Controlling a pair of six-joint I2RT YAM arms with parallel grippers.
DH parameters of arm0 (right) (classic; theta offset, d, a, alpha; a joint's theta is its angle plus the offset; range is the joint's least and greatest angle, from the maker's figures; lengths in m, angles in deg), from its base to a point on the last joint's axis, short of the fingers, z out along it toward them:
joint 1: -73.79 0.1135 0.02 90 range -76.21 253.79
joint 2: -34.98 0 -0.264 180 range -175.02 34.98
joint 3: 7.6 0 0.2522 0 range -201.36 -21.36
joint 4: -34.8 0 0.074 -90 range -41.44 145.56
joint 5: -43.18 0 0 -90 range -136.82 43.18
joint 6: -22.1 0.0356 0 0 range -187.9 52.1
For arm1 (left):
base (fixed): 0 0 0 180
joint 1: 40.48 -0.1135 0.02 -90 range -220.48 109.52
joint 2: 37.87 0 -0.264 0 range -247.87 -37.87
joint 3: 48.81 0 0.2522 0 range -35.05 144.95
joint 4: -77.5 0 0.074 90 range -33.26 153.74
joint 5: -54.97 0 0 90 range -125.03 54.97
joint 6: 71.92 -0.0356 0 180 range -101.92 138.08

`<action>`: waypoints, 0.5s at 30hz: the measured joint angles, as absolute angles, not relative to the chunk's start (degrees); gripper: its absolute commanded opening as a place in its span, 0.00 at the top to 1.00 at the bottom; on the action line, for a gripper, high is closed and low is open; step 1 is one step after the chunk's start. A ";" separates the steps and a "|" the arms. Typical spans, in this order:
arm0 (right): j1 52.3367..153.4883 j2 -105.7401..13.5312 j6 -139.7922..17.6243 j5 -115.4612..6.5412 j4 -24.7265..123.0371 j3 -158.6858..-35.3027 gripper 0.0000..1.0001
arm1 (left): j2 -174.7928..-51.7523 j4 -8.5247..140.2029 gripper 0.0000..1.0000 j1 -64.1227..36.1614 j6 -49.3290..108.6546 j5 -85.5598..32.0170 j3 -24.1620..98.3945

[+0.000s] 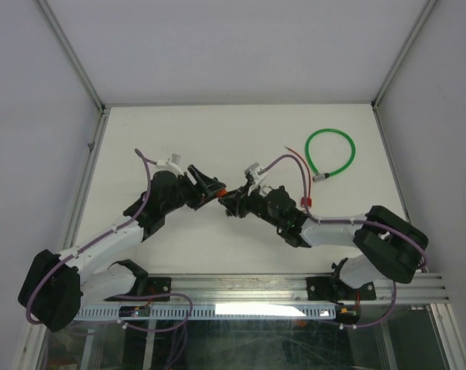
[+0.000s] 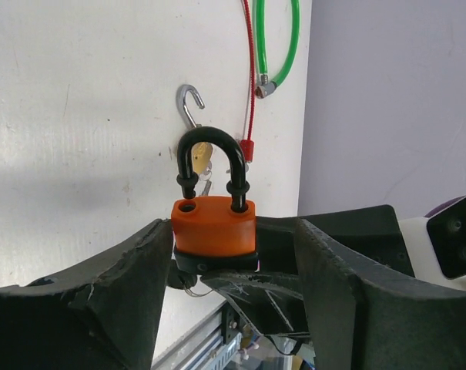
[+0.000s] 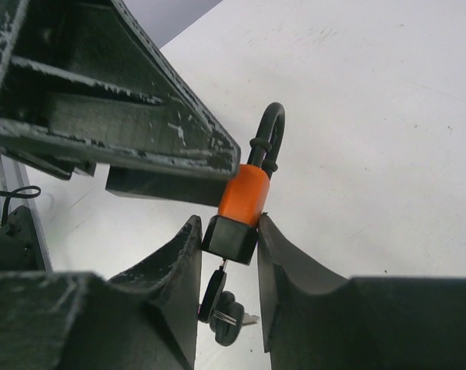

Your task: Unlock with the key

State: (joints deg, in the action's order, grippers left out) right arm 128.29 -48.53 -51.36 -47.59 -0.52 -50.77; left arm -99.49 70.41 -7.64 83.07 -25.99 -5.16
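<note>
Orange padlock (image 3: 244,193) clenched in right gripper (image 3: 229,231), steadying it, key (image 3: 212,295) hanging below; left gripper (image 2: 233,235) released, flanking the body.

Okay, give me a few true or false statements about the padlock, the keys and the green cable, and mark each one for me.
1. The padlock has an orange body and a black shackle. True.
2. The green cable loop runs through the shackle. False: it lies on the table, apart from the padlock.
3. Keys hang below the padlock's base. True.
4. The padlock lies alone, away from both grippers. False: the right gripper clamps its black base.
</note>
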 measured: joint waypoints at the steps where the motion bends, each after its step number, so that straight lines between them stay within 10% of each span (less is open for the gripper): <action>1: 128.24 -48.20 -51.45 -47.79 -0.48 -50.46 1.00 | -99.12 69.52 0.35 -7.99 82.97 -25.86 -4.84; 15: 128.13 -44.57 -54.99 -53.78 2.74 -48.93 1.00 | -105.02 64.97 0.42 -9.85 81.44 -22.39 1.37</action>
State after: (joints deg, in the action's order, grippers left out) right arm 128.13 -44.57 -54.99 -53.78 2.74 -48.93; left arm -105.02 64.97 -9.85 81.44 -22.39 1.37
